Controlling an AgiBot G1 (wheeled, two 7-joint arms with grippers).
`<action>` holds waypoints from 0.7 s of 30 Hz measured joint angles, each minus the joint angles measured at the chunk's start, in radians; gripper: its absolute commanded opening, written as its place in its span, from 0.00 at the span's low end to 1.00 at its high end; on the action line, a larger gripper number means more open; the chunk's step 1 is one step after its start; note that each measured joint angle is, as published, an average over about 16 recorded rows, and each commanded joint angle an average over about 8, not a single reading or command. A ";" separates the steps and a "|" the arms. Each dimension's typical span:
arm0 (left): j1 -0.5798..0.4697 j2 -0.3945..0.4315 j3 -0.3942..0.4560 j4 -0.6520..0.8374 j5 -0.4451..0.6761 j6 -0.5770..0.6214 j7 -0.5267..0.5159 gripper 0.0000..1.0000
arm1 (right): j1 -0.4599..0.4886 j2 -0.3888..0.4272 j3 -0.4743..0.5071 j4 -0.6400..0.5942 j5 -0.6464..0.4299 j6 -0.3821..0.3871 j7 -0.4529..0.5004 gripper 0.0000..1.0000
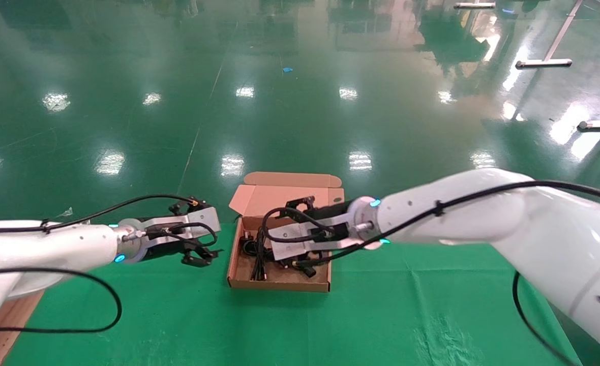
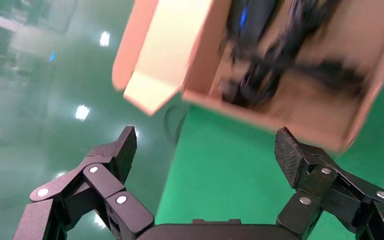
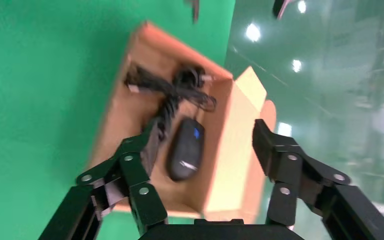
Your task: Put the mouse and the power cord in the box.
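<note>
The brown cardboard box (image 1: pixel 239 264) lies open on the green cloth, its lid (image 1: pixel 290 195) folded back on the far side. Inside, the black mouse (image 3: pixel 185 149) rests beside the bundled power cord (image 3: pixel 172 90), which also shows along the box's left half (image 1: pixel 258 254). My right gripper (image 1: pixel 295 262) hangs over the box, open and holding nothing (image 3: pixel 206 132), with the mouse below its fingers. Just left of the box, my left gripper (image 1: pixel 198 254) is open and empty (image 2: pixel 206 140). It faces the box's side wall (image 2: pixel 260 112), beyond which the cord (image 2: pixel 275 65) shows.
The green cloth (image 1: pixel 300 325) covers the table; its far edge runs level with the box's back, with glossy green floor beyond. A brown wooden edge (image 1: pixel 0 325) shows at the near left. Metal stand legs (image 1: pixel 544 63) are far off at the right.
</note>
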 measured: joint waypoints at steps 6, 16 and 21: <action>0.055 -0.064 -0.080 -0.115 -0.051 0.089 -0.078 1.00 | -0.071 0.075 0.115 0.060 0.067 -0.084 0.049 1.00; 0.149 -0.174 -0.216 -0.311 -0.137 0.240 -0.211 1.00 | -0.193 0.202 0.310 0.163 0.182 -0.227 0.132 1.00; 0.197 -0.229 -0.284 -0.410 -0.181 0.316 -0.277 1.00 | -0.254 0.266 0.409 0.215 0.240 -0.298 0.173 1.00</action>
